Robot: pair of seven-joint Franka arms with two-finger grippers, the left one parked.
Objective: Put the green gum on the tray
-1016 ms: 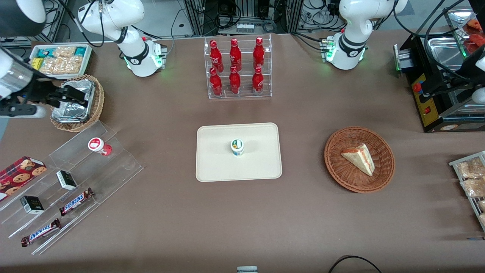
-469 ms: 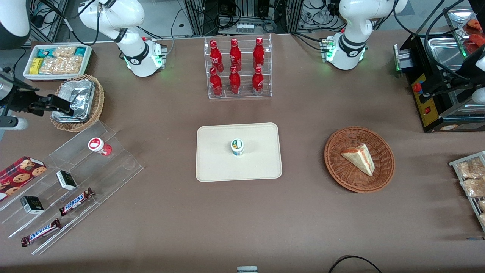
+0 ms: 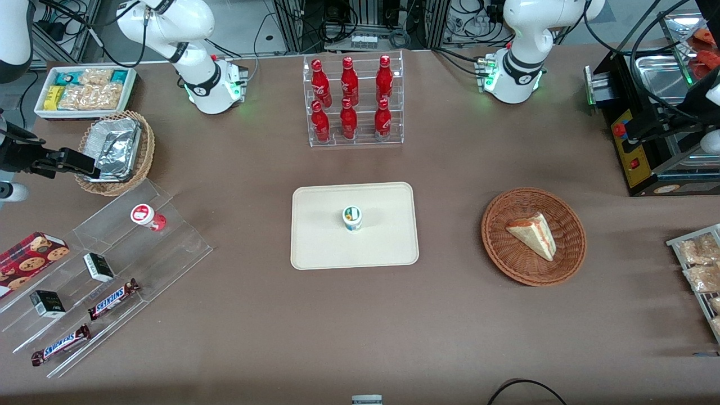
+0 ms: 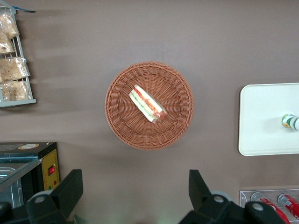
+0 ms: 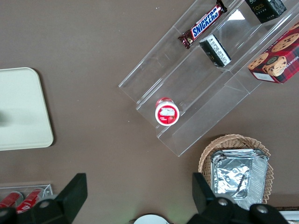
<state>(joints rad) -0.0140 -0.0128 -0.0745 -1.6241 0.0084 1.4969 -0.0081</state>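
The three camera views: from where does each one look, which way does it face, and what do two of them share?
Front view: high at the table's front, facing both arm bases; the green gum stands on the tray; the gripper, open, hangs by the foil basket.
Right wrist view: faces straight down on the red-lidded bottle on the acrylic steps; the gripper's fingers show.
Left wrist view: faces straight down on the sandwich basket.
Shared: every view shows the tray.

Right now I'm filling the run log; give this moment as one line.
green gum: upright on tray | gripper: open, empty, beside foil basket, toward working arm's end
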